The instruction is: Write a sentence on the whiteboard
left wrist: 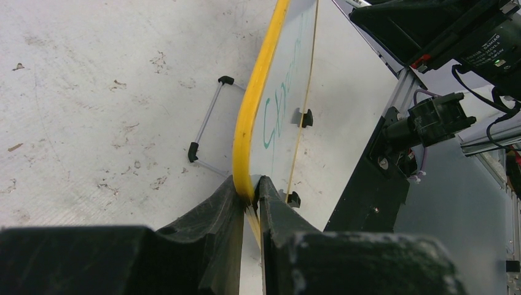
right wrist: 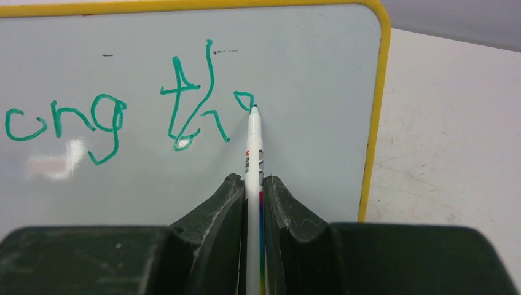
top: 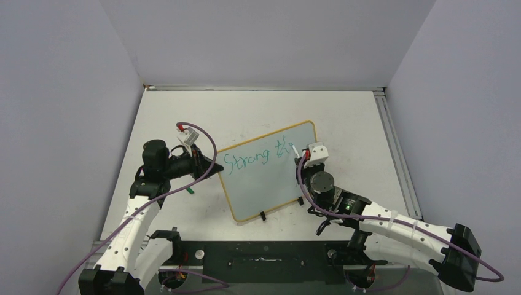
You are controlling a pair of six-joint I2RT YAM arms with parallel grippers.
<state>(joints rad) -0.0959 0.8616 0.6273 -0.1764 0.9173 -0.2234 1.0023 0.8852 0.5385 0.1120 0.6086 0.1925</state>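
Observation:
The whiteboard [top: 270, 172] lies tilted in the middle of the table, pale with a yellow frame [left wrist: 249, 123] and black clips [top: 263, 216] on its near edge. Green lettering of the sentence [top: 249, 160] reads "Strong th" plus a fresh stroke [right wrist: 242, 98]. My left gripper [left wrist: 250, 190] is shut on the board's left edge [top: 219, 167]. My right gripper [right wrist: 253, 184] is shut on a white marker [right wrist: 253, 153], whose tip [right wrist: 254, 108] touches the board just right of the "th". In the top view the right gripper [top: 302, 158] hovers at the board's upper right.
A small green cap [top: 190, 190] lies on the table beside the left arm. A thin metal stand with black feet [left wrist: 209, 123] lies behind the board in the left wrist view. Grey walls enclose the table; a rail [top: 393, 147] runs along its right side.

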